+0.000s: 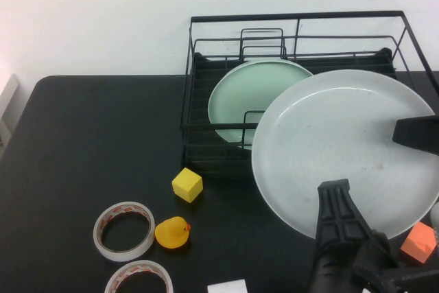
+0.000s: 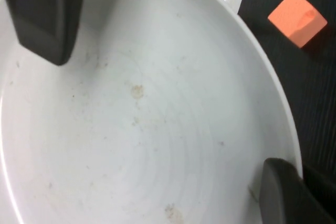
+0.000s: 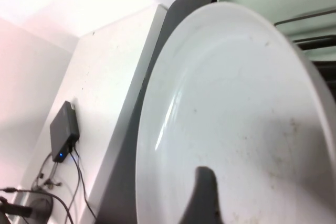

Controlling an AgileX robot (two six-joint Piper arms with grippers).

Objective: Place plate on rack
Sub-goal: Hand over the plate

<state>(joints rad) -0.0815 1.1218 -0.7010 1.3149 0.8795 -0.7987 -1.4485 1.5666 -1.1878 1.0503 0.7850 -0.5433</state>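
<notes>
The pale grey-white plate [image 1: 343, 149] with faint smudges is held up at the right, tilted, and overlaps the front right of the black wire rack [image 1: 295, 17]. My left gripper [image 1: 336, 200] comes from the near side and is shut on the plate's near rim. One of its fingers [image 2: 278, 192] lies on the rim of the plate [image 2: 136, 108]. My right gripper [image 1: 406, 133] comes from the right and is open at the far right rim. Its upper finger [image 3: 203, 192] hovers over the plate [image 3: 236, 108]. A mint green plate [image 1: 240, 97] leans in the rack.
On the black table lie a yellow cube [image 1: 186, 184], a rubber duck [image 1: 171, 232], two tape rolls [image 1: 124, 230] [image 1: 137, 279], a white block [image 1: 227, 286] and an orange cube [image 1: 418, 242], which also shows in the left wrist view [image 2: 297, 17].
</notes>
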